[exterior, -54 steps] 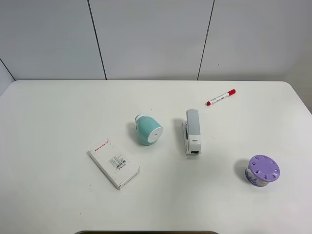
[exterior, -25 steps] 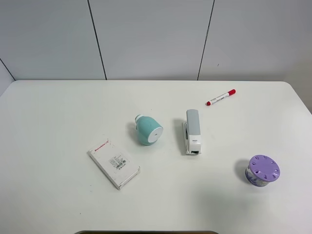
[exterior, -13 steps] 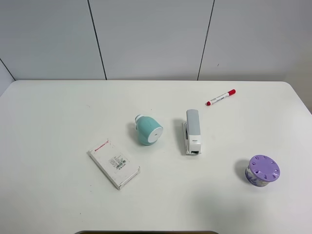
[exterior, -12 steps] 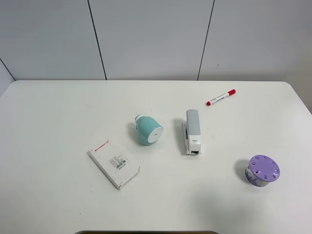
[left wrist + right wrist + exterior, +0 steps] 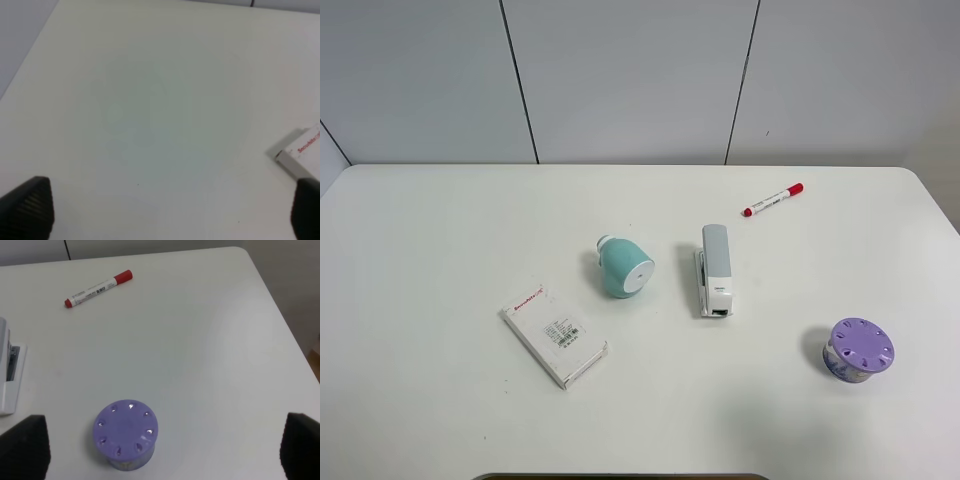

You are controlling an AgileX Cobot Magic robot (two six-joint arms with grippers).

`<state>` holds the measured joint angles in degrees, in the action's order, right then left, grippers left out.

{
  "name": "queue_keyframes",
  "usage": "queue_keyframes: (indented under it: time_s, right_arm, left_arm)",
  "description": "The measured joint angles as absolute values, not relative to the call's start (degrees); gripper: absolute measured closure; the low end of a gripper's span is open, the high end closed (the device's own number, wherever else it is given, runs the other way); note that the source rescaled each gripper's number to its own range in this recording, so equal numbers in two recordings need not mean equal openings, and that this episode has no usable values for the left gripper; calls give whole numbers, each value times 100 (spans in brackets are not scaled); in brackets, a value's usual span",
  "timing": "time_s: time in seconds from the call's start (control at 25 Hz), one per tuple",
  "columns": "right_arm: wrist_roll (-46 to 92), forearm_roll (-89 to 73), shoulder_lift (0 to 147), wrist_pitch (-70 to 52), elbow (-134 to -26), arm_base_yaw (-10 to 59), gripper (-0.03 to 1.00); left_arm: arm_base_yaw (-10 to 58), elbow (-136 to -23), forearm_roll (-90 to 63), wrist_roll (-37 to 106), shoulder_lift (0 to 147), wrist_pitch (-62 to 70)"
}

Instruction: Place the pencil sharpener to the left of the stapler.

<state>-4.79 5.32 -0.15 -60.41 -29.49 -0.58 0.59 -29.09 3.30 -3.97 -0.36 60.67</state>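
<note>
The pencil sharpener (image 5: 623,268) is teal with a flat white round face and a small white nub, and the stapler (image 5: 715,269) is light grey on top with white along its side and base. The table (image 5: 440,230) is plain white under a pale grey panelled wall with dark seams; the marker (image 5: 772,200) is white with a red cap and dark print, the round container (image 5: 859,350) is purple with a ring of small holes in its lid, and the box (image 5: 553,334) is white with red lettering and a dark-printed label. The fingertips (image 5: 27,206) of the left claw (image 5: 165,210) and those of the right claw (image 5: 160,452) are black with fine ribbing.
</note>
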Motion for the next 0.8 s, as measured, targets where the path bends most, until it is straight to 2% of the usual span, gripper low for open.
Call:
queue_keyframes:
  time_s: [0.8]
  right_arm:
    - [-479, 532, -15, -6126, -2949, -58, 25]
  left_arm:
    - [59, -2909, 330, -397, -36, 6067]
